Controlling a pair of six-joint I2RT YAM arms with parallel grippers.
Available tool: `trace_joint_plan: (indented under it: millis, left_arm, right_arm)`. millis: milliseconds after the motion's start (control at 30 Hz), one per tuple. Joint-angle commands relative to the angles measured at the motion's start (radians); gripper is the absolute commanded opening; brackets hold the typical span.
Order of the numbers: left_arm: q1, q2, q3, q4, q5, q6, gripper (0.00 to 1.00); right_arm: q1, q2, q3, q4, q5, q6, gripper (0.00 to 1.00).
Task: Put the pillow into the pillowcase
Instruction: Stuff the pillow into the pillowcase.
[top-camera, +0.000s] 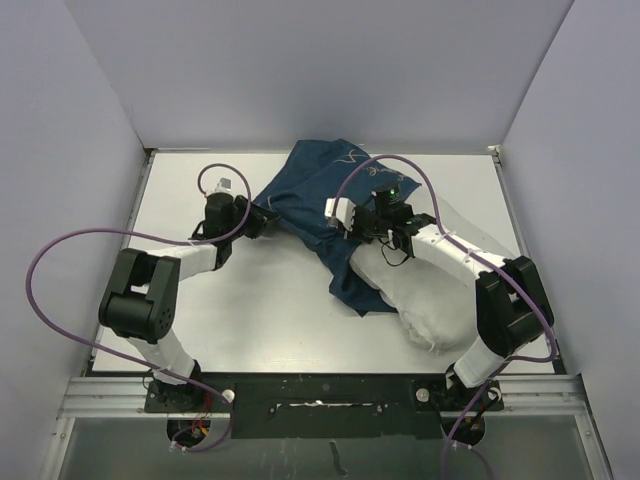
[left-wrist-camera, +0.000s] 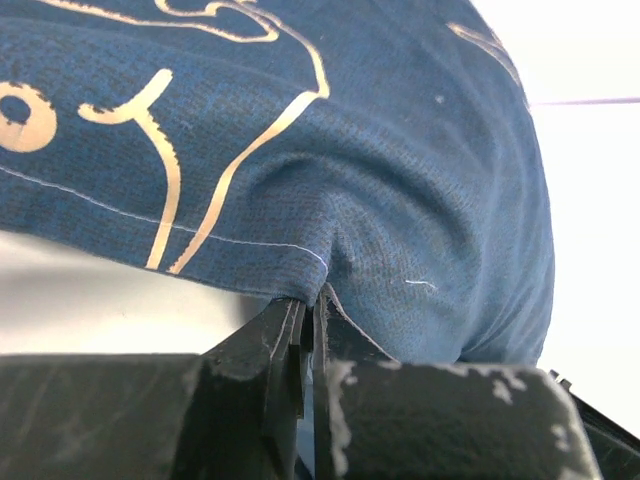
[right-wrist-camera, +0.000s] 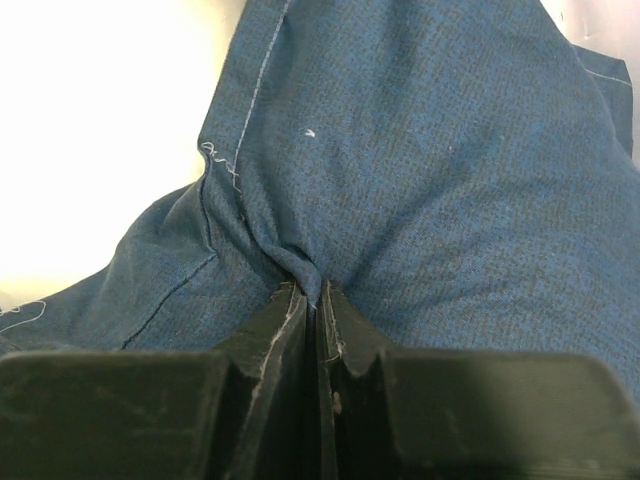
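The pillowcase (top-camera: 305, 190) lies on the table (top-camera: 260, 300), toward the rear centre. The pillow (top-camera: 430, 305) lies to its right, slanting from mid-table toward the near right corner. The pillow's far end is covered by the pillowcase, but whether it is inside or only beneath cannot be told. The left gripper (top-camera: 265, 215) is at the pillowcase's left edge with a fold of cloth between its fingers. The right gripper (top-camera: 340, 218) grips cloth above the pillow's covered end, and its arm reaches over the pillow.
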Motion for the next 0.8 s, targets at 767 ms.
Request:
trace_joint_plan:
  millis: [767]
  left_arm:
    - [-0.223, 0.005, 0.079, -0.217, 0.148, -0.024, 0.18]
  right_arm:
    - [0.016, 0.104, 0.126, -0.021, 0.086, 0.041, 0.0]
